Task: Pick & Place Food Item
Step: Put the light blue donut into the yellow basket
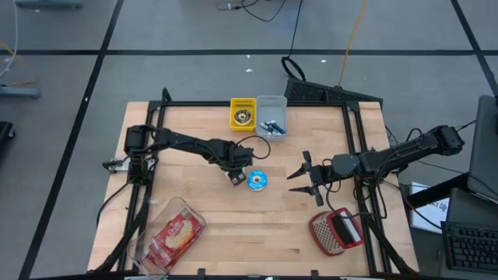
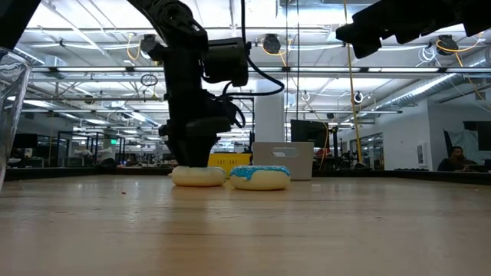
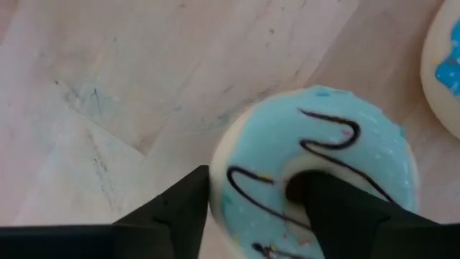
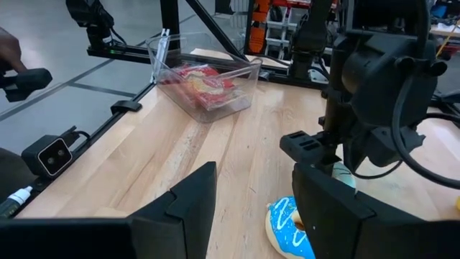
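Down on the Worktop, the Left Jaws Sit Around a Donut

Near the middle of the worktop (image 1: 257, 225) lie 2 donuts, just beside each other. The left gripper (image 1: 236, 174) is down on the first donut (image 3: 316, 180), the one with blue icing and dark lines. One finger (image 3: 180, 208) stands outside the donut's edge and the other goes into its hole. The jaws are part way open around one side of the ring. It is not clear yet if they squeeze it or only touch it. The donut sits flat on the wood.

The second donut (image 1: 257, 180) lies close by, toward the right arm. The right gripper (image 1: 307, 180) hangs above the worktop, well apart from both donuts, with its jaws part open and nothing in them.

To do this step well, the left jaws should likely close slowly, so the soft ring is held but not squashed. Then the lift should go straight up, so the second donut is not bumped. A clear box (image 1: 173, 233) with food in it stands at the near left corner, and a yellow bin (image 1: 243, 113) and a grey bin (image 1: 271, 117) stand at the far edge. Which one is the goal cannot be told.
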{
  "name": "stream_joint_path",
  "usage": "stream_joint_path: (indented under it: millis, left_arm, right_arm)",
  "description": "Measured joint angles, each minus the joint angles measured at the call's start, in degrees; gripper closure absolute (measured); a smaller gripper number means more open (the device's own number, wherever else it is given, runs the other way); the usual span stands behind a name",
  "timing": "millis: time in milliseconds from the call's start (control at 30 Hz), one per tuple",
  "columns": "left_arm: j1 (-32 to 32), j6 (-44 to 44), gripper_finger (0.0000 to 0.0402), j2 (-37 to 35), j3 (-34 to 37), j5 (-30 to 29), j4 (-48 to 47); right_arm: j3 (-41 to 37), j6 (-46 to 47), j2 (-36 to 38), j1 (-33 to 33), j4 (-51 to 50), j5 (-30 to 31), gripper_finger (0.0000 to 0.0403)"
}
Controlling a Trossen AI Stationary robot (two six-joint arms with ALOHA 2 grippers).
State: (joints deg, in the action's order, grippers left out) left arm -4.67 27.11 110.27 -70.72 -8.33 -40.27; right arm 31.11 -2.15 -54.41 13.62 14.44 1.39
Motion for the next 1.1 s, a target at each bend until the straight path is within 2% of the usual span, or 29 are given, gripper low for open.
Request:
stream_joint_path:
  millis: [333, 533, 667, 900, 1000, 1100]
  left_arm:
    - [-0.32, 0.02, 0.0313, -0.36, 0.11, 0.01, -0.41]
    - [-1.70, -0.03, 0.0365, -4.32, 0.11, -0.72, -0.53]
    - [-3.15, -1.07, 0.0379, -9.58, 0.11, -3.59, 0.45]
    - [-8.53, -1.51, 0.0367, -18.75, 0.09, -11.02, 6.84]
    - [-12.55, -1.54, 0.0372, -20.52, 0.05, -11.15, 10.60]
    - [-16.77, -3.11, 0.0383, -20.48, 0.00, -7.55, 15.16]
  right_arm:
    - [0.00, 0.00, 0.00, -0.01, -0.11, 0.02, 0.0232]
    - [0.00, 0.00, 0.00, -0.01, -0.12, 0.02, 0.0232]
    - [0.00, 0.00, 0.00, -0.01, -0.11, 0.02, 0.0232]
    - [0.00, 0.00, 0.00, -0.01, 0.08, 0.02, 0.0232]
    - [0.00, 0.00, 0.00, -0.01, 0.36, 0.02, 0.0232]
    - [0.00, 0.00, 0.00, -0.01, 0.37, 0.02, 0.0232]
